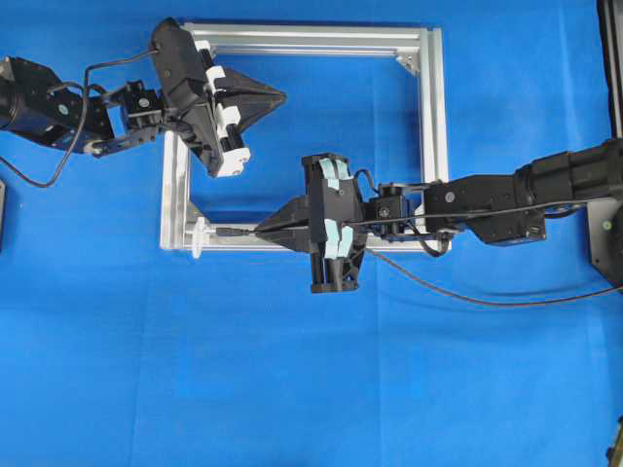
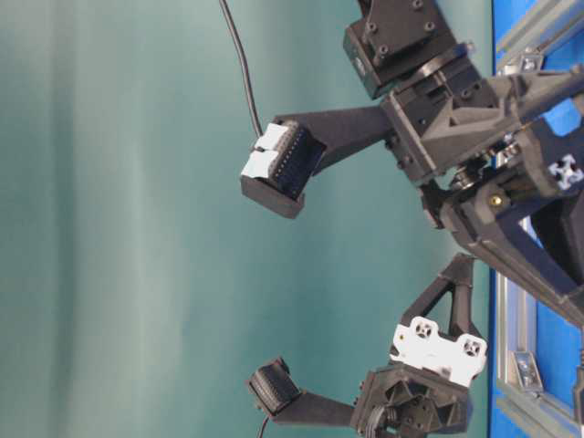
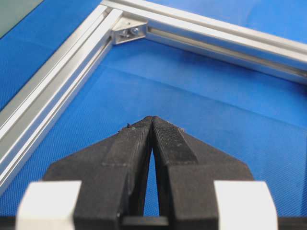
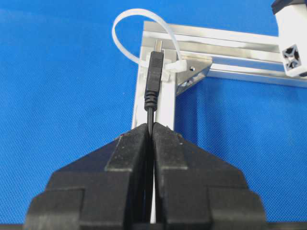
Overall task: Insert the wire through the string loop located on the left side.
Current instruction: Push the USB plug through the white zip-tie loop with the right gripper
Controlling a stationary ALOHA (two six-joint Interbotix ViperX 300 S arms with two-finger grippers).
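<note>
The wire's dark plug (image 4: 154, 72) sticks out ahead of my right gripper (image 4: 151, 127), which is shut on the thin black cable just behind it. The plug's silvery tip points at the white string loop (image 4: 113, 32), which stands out from the corner of the silver frame (image 4: 165, 103). I cannot tell whether the tip has entered the ring. From overhead, the plug (image 1: 229, 232) lies along the frame's lower bar, just right of the loop (image 1: 198, 236), with the right gripper (image 1: 261, 232) behind it. My left gripper (image 1: 282, 95) is shut on nothing, inside the frame near its upper left corner (image 3: 152, 118).
The rest of the wire (image 1: 477, 300) trails right across the blue cloth. Silver corner brackets (image 3: 128, 31) sit inside the frame's corners. Dark equipment stands at the right edge (image 1: 605, 233).
</note>
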